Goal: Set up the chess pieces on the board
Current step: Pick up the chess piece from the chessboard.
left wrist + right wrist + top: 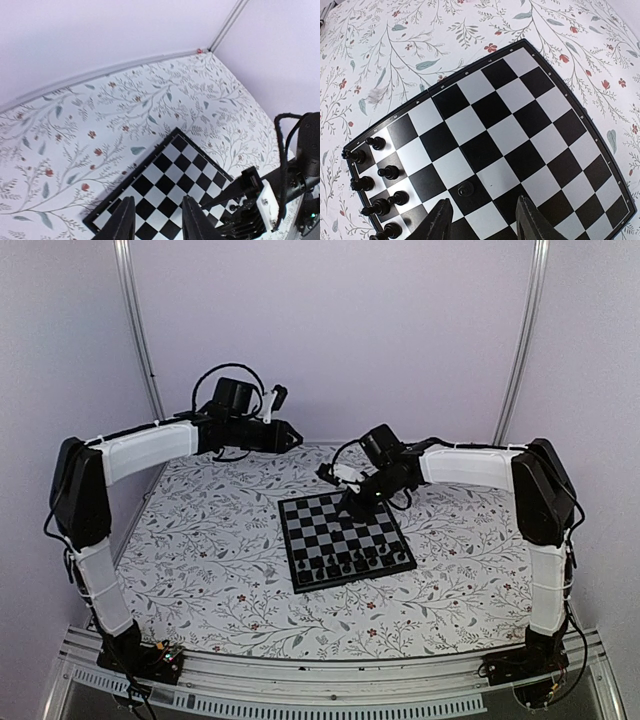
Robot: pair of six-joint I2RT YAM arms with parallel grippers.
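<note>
Board point(345, 540) location?
Middle of the flowered table point(200, 560), slightly right of centre in the overhead view.
And the chess pieces point(355, 562)?
Most stand clustered along the board's lower edge. In the right wrist view they crowd the lower left. One lone piece point(465, 189) sits on a black square, apart from the rest.
Right gripper point(482, 222)?
Low over the board, fingers spread, gripping nothing — the lone piece sits just beyond its tips.
Left gripper point(159, 222)?
High at the upper left of the overhead view — fingers parted, nothing between them.
</note>
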